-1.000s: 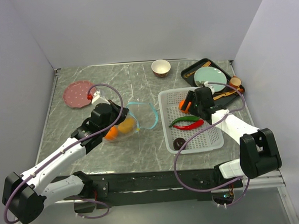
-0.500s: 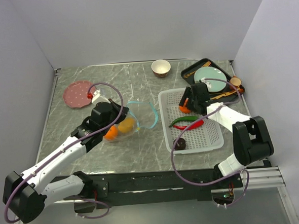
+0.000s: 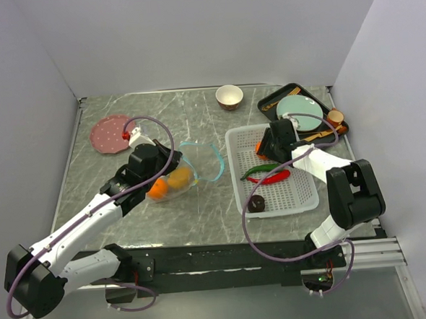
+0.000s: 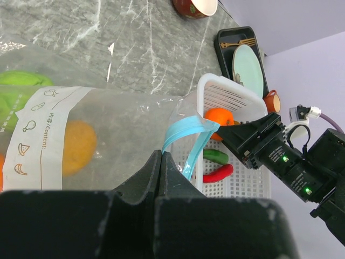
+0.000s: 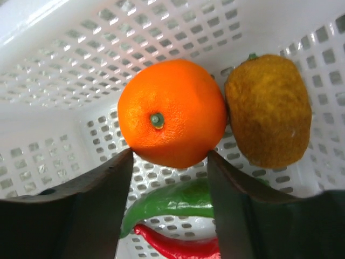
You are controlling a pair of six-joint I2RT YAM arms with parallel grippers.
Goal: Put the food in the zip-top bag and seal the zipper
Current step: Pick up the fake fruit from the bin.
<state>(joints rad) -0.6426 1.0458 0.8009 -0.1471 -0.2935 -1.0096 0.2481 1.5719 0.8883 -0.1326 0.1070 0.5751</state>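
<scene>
My left gripper (image 4: pixel 160 154) is shut on the mouth edge of the clear zip-top bag (image 4: pixel 124 118) and holds its teal zipper (image 4: pixel 186 132) open toward the basket. The bag (image 3: pixel 174 180) holds a yellow-orange fruit (image 4: pixel 78 145) and a green round fruit (image 4: pixel 21 86). My right gripper (image 5: pixel 170 154) is open in the white basket (image 3: pixel 302 197), its fingers at either side of an orange (image 5: pixel 172 113). A brown kiwi (image 5: pixel 268 110) lies against the orange. The green chili (image 5: pixel 172 202) and red chili (image 5: pixel 178 245) lie below. A dark donut piece (image 3: pixel 257 204) sits near the basket's front.
A tan bowl (image 3: pixel 229 96) stands at the back centre. A pink plate (image 3: pixel 111 133) lies at the back left. A black tray (image 3: pixel 267 100) with a teal plate (image 3: pixel 295 109), cutlery and a small cup sits at the back right, close behind the basket.
My right gripper has moved toward the basket's far left corner and now straddles the orange. My left gripper has kept its hold on the bag with hardly any movement.
</scene>
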